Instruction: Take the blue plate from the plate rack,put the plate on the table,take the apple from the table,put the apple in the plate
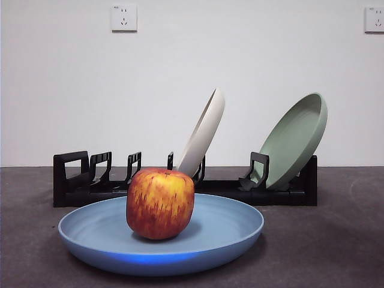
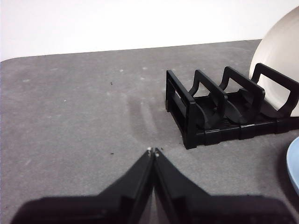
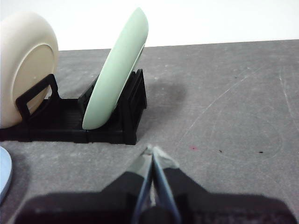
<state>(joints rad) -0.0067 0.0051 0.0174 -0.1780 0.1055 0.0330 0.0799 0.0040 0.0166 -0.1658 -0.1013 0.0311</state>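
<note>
We see the left gripper (image 2: 153,151) hovering over bare tabletop (image 1: 336,240) near the plate rack's (image 1: 78,180) empty end, its jaws pressed together. In the front view the blue plate (image 1: 228,231) lies flat before the rack, with the apple (image 1: 160,203) sitting upright on it (slightly left of centre). Behind, a cream-white plate (image 1: 204,133) and a sage-green plate (image 1: 294,141) lean in their slots. The right gripper (image 3: 153,153) waits near the green plate's end, jaws together too.
</note>
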